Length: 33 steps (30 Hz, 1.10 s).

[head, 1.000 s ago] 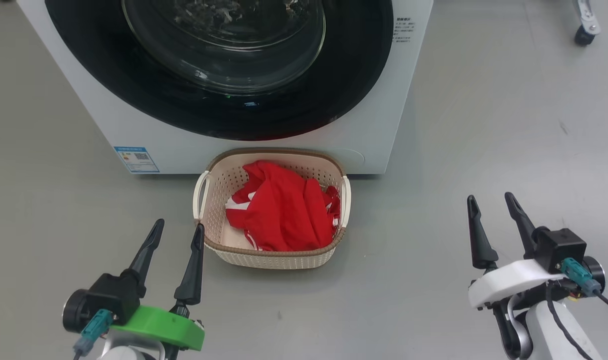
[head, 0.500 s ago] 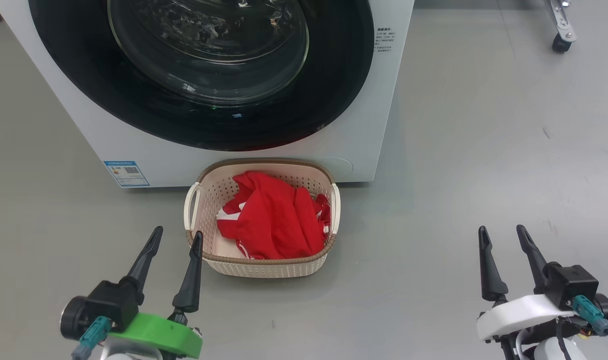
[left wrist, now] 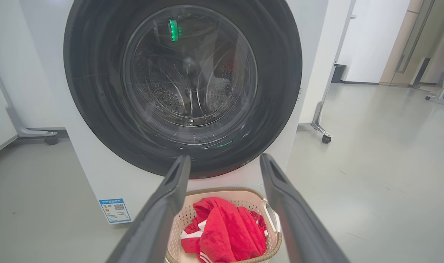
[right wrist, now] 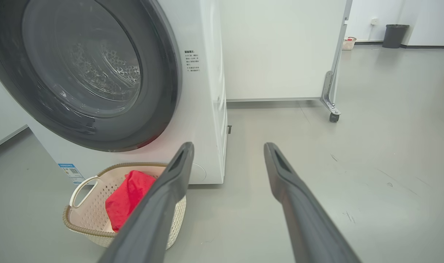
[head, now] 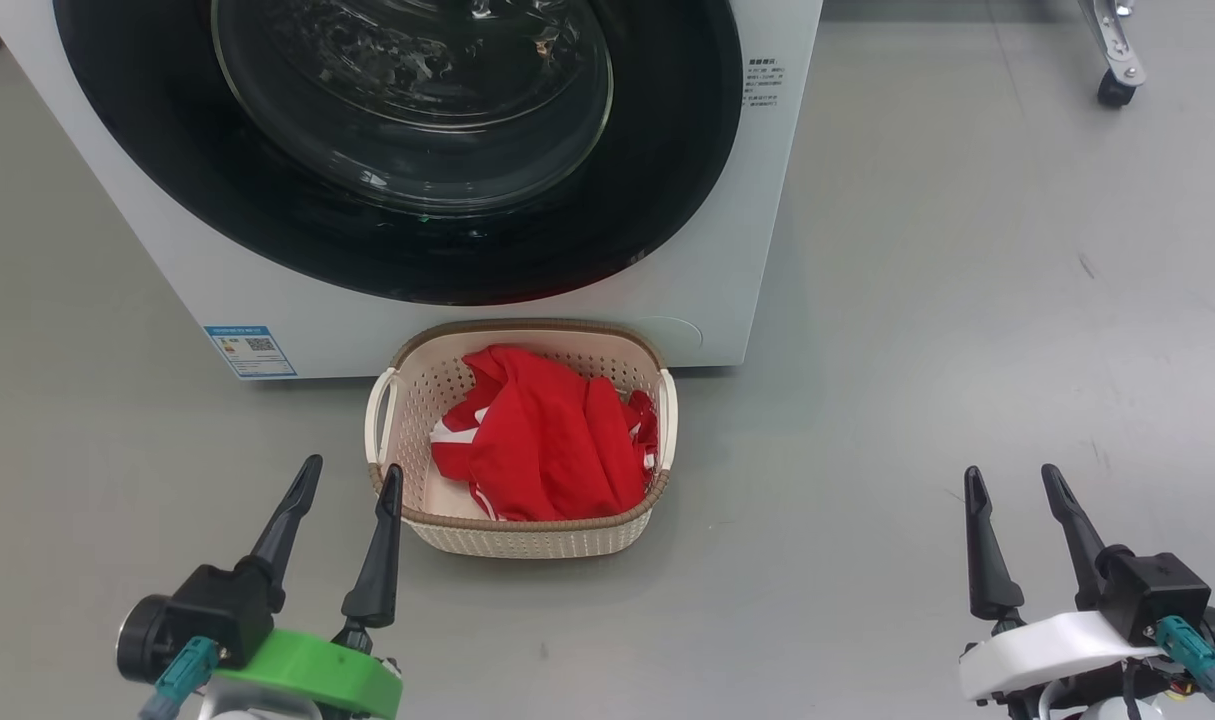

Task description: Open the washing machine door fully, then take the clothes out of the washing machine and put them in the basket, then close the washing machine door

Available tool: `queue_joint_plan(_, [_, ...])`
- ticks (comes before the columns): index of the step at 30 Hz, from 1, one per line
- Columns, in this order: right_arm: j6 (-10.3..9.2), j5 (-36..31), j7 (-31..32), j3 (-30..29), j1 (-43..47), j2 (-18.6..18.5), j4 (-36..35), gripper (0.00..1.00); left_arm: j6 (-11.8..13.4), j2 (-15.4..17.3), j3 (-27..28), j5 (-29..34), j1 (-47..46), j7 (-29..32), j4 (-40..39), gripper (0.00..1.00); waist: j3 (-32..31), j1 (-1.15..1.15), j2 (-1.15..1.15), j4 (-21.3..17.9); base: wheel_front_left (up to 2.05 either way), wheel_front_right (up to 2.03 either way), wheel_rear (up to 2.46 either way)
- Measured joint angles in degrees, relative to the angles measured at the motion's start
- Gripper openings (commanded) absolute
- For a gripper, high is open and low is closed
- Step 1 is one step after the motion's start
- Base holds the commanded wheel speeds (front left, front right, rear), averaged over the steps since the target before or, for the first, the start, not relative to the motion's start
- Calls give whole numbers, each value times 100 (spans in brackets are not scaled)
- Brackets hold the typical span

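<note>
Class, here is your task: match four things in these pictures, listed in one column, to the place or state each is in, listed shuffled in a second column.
Column A
1. washing machine door
2. clothes
3. basket
4. left gripper

Column B
a. on the floor, right in front of the washing machine
b. fingers open, holding nothing
c. shut
d. lying in the basket

Pairs: 1-c, 2-d, 3-a, 4-b

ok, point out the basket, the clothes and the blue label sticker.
basket (head: 519,541): head view, front wall.
clothes (head: 547,440): head view, middle of red heap.
blue label sticker (head: 250,351): head view, its centre.
</note>
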Motion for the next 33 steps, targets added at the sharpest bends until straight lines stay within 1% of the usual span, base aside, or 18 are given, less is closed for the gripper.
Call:
queue_joint_plan(4, [-41,0,0,0,65,0,-74,100,1,0,-1,0,2,20,-21,100,5,0,0,2,0,0,0])
queue_joint_plan(26, [-76,-1,0,-4,250,-21,-343,100,16,0,-47,-1,26,42,-76,100,-69,0,0,8,0,0,0])
queue_joint_plan(27, [-90,-1,0,-5,271,-29,-348,0,16,-1,-53,-1,27,42,-76,0,-82,0,0,11,0,0,0])
queue_joint_plan(33, [-86,8,9,29,362,62,-93,0,15,-56,-97,-30,158,43,191,0,-91,0,0,11,0,0,0])
